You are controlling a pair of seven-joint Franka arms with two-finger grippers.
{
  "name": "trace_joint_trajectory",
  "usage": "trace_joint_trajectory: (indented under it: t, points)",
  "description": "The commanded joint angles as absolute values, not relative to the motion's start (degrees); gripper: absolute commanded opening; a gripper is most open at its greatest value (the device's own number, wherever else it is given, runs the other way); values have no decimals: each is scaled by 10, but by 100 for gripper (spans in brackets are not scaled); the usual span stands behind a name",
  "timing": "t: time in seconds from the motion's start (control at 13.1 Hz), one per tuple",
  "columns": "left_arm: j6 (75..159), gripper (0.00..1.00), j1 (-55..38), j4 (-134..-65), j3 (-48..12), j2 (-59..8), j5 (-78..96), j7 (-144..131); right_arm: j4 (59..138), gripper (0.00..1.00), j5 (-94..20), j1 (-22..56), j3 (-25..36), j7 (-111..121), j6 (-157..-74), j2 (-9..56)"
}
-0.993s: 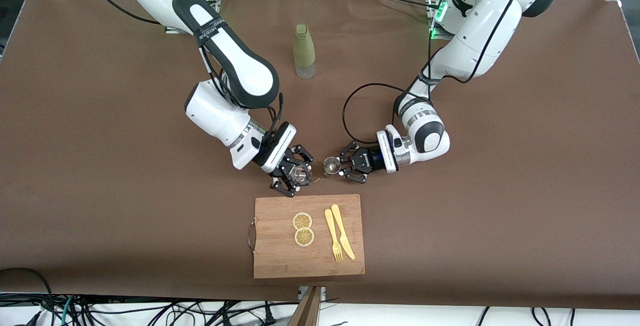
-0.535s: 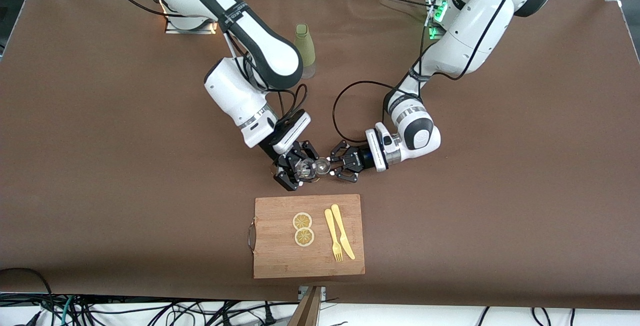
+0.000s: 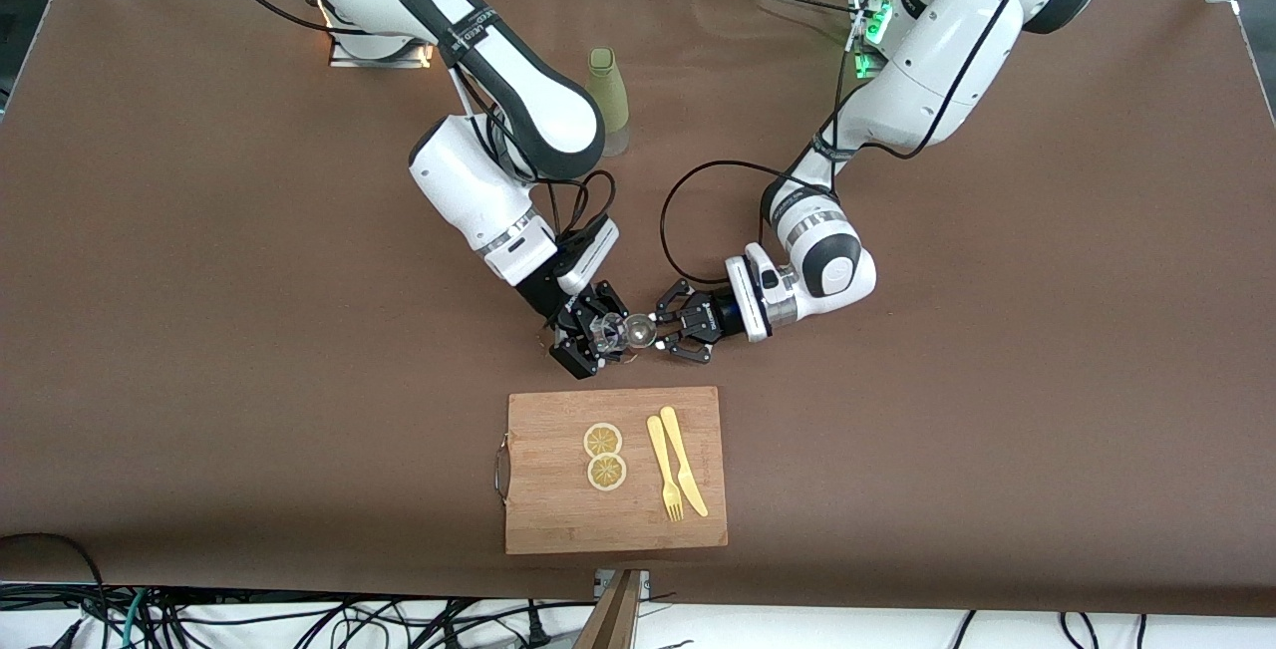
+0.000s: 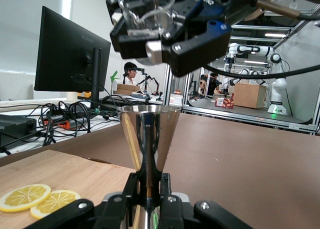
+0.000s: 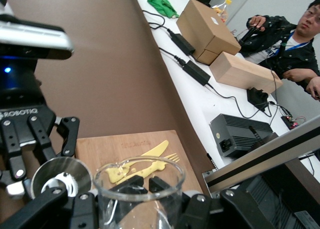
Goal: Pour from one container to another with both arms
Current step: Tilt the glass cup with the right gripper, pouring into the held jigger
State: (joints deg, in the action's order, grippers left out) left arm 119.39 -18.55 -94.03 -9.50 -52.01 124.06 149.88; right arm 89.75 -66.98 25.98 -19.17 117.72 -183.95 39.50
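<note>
My right gripper [image 3: 598, 334] is shut on a small clear glass [image 3: 604, 331], held over the brown table just above the cutting board's farther edge. My left gripper [image 3: 650, 333] is shut on the narrow waist of a steel jigger [image 3: 641, 332], which stands upright right beside the glass. In the left wrist view the jigger [image 4: 148, 131] rises from between my left gripper's [image 4: 148, 183] fingers. There the glass [image 4: 146, 11] hangs higher than the jigger's rim. The right wrist view shows the glass [image 5: 140, 186] in my right gripper [image 5: 145, 191], with the jigger's open mouth [image 5: 60, 178] beside it. I see no liquid in either.
A wooden cutting board [image 3: 558, 509] lies nearer the camera, carrying two lemon slices [image 3: 604, 456] and a yellow plastic fork and knife [image 3: 676, 465]. A green bottle [image 3: 607, 96] stands near the arms' bases, partly covered by the right arm. Brown cloth covers the table.
The grippers have come a little closer together. The right arm turned the glass almost on the spot, and the jigger moved a little closer to it; they now sit side by side.
</note>
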Motion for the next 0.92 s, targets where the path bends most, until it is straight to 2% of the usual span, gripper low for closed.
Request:
trace_joint_trajectory:
  t: [0.0, 0.84]
  points:
    - [1219, 0, -188, -940, -102, -512, 1265, 1537, 924, 1, -671, 265, -193, 1201, -1841, 381]
    - [1216, 0, -183, -942, -101, -508, 1259, 1538, 923, 1, -671, 272, -193, 1305, -1847, 384]
